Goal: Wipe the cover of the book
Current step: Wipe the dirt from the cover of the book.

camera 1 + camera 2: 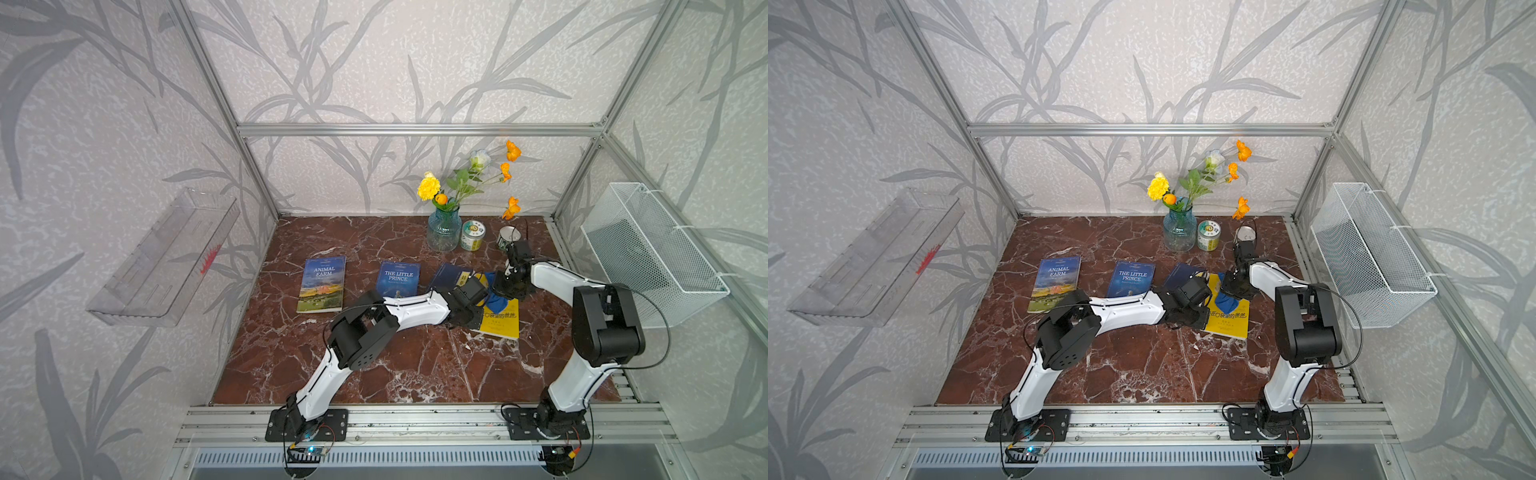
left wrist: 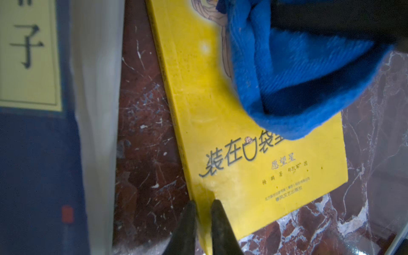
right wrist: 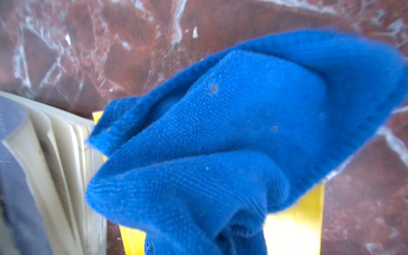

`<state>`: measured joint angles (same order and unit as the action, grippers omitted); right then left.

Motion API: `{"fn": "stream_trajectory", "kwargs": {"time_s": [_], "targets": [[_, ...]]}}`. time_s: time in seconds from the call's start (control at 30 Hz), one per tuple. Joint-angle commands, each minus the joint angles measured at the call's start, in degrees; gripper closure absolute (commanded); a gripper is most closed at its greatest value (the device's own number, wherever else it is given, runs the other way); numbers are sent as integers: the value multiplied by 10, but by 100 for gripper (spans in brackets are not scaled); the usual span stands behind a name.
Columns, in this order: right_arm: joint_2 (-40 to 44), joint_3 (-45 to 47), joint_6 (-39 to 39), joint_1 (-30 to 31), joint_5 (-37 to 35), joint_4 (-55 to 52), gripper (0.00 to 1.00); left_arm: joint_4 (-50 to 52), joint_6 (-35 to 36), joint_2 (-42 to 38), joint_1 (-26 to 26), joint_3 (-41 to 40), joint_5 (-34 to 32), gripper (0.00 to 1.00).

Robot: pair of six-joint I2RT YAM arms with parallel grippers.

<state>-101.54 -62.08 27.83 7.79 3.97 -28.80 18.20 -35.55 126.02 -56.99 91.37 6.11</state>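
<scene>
The yellow book point(image 1: 500, 324) lies flat on the marbled bench point(image 1: 374, 365), just beside a dark blue book point(image 1: 449, 274), and the wiping is under way. The right tool point(image 1: 505, 289) is clamped tight on a bunched blue cloth point(image 3: 220, 143), which rests on the upper part of the cover. To do it well, I'd press the cloth flat and sweep it in long, even strokes down towards the title and the lower edge, without dragging the book about. The left tool point(image 2: 203, 204) is closed to a narrow slit over the spine edge at the book's corner, apparently steadying it; I'd leave it there.
</scene>
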Motion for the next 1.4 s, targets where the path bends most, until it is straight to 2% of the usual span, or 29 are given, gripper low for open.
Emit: {"fn": "stream_trajectory", "kwargs": {"time_s": [0.0, 0.13, 0.4, 0.53, 0.6, 0.83, 0.9, 1.0, 1.13, 1.37], "targets": [[-24, 39, 16, 51, -38, -85, 97, 42, 9, 11, 2, -9, -13, 84], [-30, 31, 18, 40, -40, -92, 96, 41, 7, 11, 2, -9, -11, 84], [-8, 61, -29, -52, -66, -105, 97, 41, 9, 5, 2, -12, -15, 84], [12, 72, -36, -60, -74, -108, 97, 40, 7, 9, 2, -11, -9, 84], [14, 75, -28, -47, -76, -106, 97, 40, 6, 10, 2, -10, -8, 84], [-32, 24, 22, 80, -71, -116, 96, 40, 7, 9, 2, -11, -10, 84], [-41, 17, 35, 89, -42, -103, 96, 40, 7, 9, 2, -11, -10, 84], [-50, 7, 37, 86, -49, -109, 96, 40, 7, 8, 2, -11, -10, 84], [-34, 23, 21, 52, -43, -110, 96, 40, 6, 7, 1, -11, -9, 84], [29, 98, -29, -51, -53, -107, 96, 39, 6, 8, 1, -12, -8, 84]]}}
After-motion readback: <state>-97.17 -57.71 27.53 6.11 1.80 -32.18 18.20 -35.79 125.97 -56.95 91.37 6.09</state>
